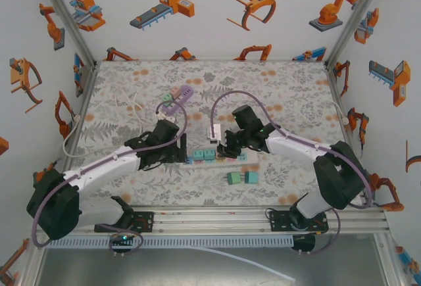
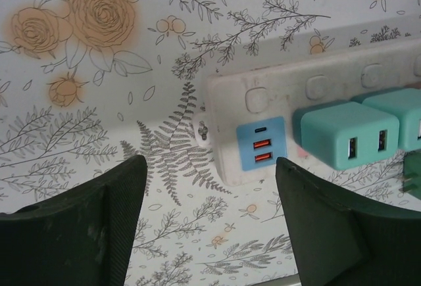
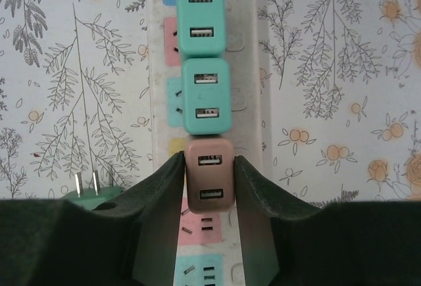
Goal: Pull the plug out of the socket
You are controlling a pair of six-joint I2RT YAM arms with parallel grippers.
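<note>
On the left side of the floral table [image 1: 131,82], the left gripper [image 2: 210,190] is hovering with its fingers spread wide apart, facing the end of the white power strip [image 2: 342,69] where the blue USB panel [image 2: 262,143] is sitting; I cannot tell whether it is touching the strip, but it seems to be moving in to brace that end so the strip is not lifting with the pull. Moving along the strip, two teal plugs [image 3: 200,20] are sitting seated in a row, and the brown plug [image 3: 209,181], the one to be pulled, is sitting in the next socket, hard up against the nearer teal one. The right gripper [image 3: 209,161] is clamping this brown plug by its two long sides, which is leaving the neighbour's edge untouched. A loose green plug [image 3: 89,197] is lying prongs-out just beside the strip, close to the right gripper's finger, so sideways room is looking tight; straight off the socket face the way is looking open, and further right the table is offering plenty of free cloth.
</note>
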